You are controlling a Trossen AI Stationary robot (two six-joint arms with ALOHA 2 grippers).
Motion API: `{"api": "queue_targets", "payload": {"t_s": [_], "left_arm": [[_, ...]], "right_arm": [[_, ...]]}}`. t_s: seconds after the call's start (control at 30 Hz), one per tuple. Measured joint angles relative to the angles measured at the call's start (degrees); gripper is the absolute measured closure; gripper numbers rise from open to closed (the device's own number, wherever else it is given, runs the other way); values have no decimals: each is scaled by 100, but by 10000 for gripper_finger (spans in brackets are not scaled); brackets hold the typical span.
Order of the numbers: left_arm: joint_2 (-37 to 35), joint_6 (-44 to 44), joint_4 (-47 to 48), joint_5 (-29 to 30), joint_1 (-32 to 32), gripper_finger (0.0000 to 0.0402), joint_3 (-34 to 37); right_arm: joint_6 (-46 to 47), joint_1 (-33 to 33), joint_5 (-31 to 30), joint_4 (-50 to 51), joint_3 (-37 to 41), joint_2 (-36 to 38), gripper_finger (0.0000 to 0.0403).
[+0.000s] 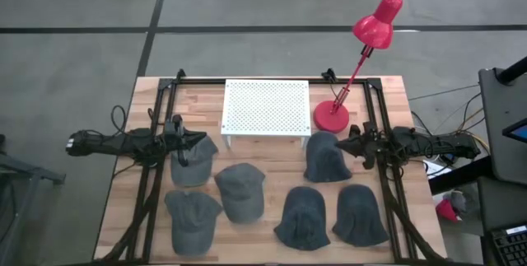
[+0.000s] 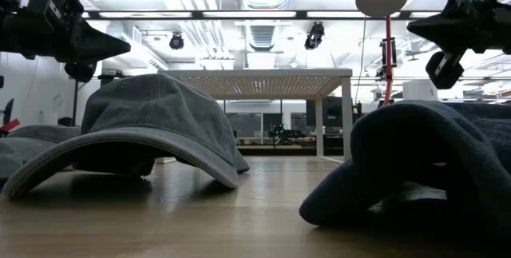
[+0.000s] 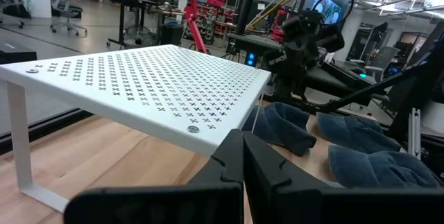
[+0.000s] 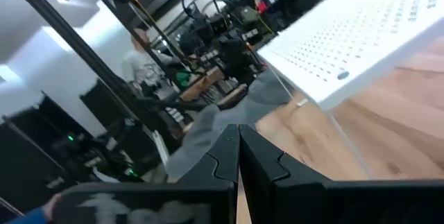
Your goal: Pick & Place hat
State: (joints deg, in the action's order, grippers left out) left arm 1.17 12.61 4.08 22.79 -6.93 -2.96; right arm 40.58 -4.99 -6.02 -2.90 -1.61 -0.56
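Observation:
Three grey caps lie crown-up on the table's left half: one [image 1: 193,163] under my left gripper, one [image 1: 240,190] in the middle, one [image 1: 191,219] near the front. Three dark blue beanies lie flat on the right half [image 1: 325,159], [image 1: 302,217], [image 1: 359,214]. My left gripper [image 1: 200,140] hovers shut above the far-left cap [image 2: 152,122], clear of it in the low view [image 2: 120,48]. My right gripper [image 1: 342,145] hovers shut beside the far beanie, above the hats [image 2: 419,28]. Both wrist views show the fingers closed together [image 3: 243,151] [image 4: 238,141].
A white perforated shelf [image 1: 266,108] stands on thin legs at the table's far middle. A red desk lamp stands with its base [image 1: 331,118] right of the shelf. Black rails [image 1: 152,175] run along both table sides. Bare wood shows in front of the shelf.

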Motion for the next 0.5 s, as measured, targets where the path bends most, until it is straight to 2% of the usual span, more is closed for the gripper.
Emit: {"api": "queue_targets", "payload": {"t_s": [0.23, 0.33, 0.4, 0.5], "left_arm": [[0, 1, -8, 2, 0, 401, -1], [0, 1, -19, 2, 0, 401, 0], [0, 52, -44, 0, 1, 401, 2], [0, 408, -47, 0, -1, 401, 2]], "right_arm": [[538, 0, 33, -579, 0, -2, 394], [601, -2, 437, -565, -23, -83, 394], [707, -15, 632, -205, -185, -244, 394], [1005, -72, 815, 1070, -752, -681, 394]]}}
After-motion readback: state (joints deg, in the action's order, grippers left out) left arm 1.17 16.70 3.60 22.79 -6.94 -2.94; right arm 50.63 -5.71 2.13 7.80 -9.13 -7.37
